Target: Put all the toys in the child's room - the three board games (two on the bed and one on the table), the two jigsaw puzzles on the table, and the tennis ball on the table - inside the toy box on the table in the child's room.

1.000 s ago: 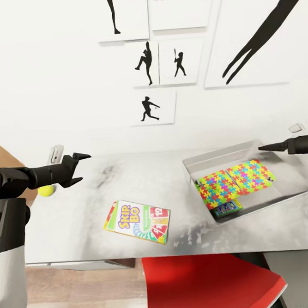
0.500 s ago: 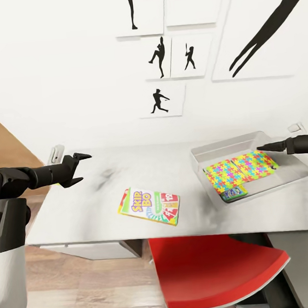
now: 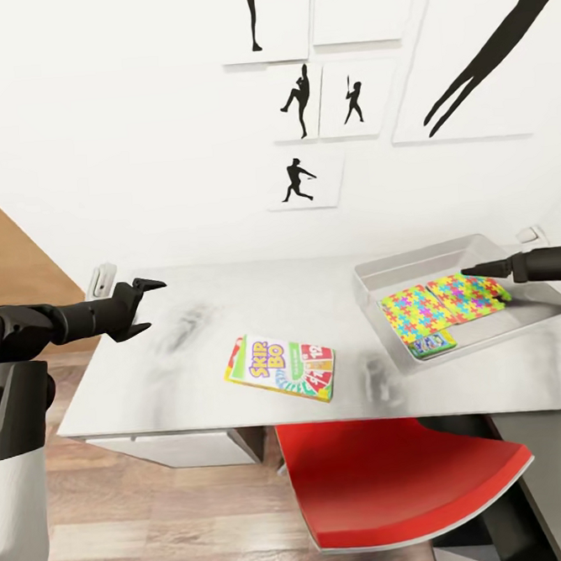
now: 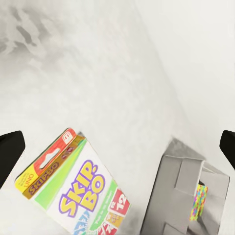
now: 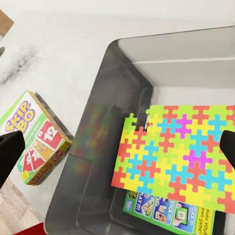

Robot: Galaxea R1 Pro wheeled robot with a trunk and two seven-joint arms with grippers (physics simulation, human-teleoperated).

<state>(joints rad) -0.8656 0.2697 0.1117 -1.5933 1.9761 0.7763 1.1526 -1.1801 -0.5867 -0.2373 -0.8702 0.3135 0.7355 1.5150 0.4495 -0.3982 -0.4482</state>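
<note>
A Skip-Bo board game box point(image 3: 281, 369) lies flat near the front edge of the grey table point(image 3: 195, 380). At the right end stands the metal toy box point(image 3: 373, 283), holding two colourful jigsaw puzzles point(image 3: 418, 312) point(image 3: 467, 291) on top of another board game point(image 3: 429, 346). My left gripper point(image 3: 143, 306) hovers open over the table's left end, and its wrist view looks along the table at the Skip-Bo box point(image 4: 78, 191) and the toy box point(image 4: 183, 191). My right gripper point(image 3: 474, 272) is open above the toy box, over a jigsaw puzzle point(image 5: 176, 152). The tennis ball is out of view.
A red chair point(image 3: 398, 490) stands under the table's front edge, with a white drawer unit point(image 3: 176, 449) to its left. A small white fitting point(image 3: 102, 280) sits at the table's back left corner. Black silhouette pictures point(image 3: 302, 182) hang on the wall behind. Wood floor lies below.
The whole picture has shifted: the camera has drawn back, so the table looks smaller and more floor and chair show. The tennis ball beside my left arm no longer shows. Both arms look unmoved.
</note>
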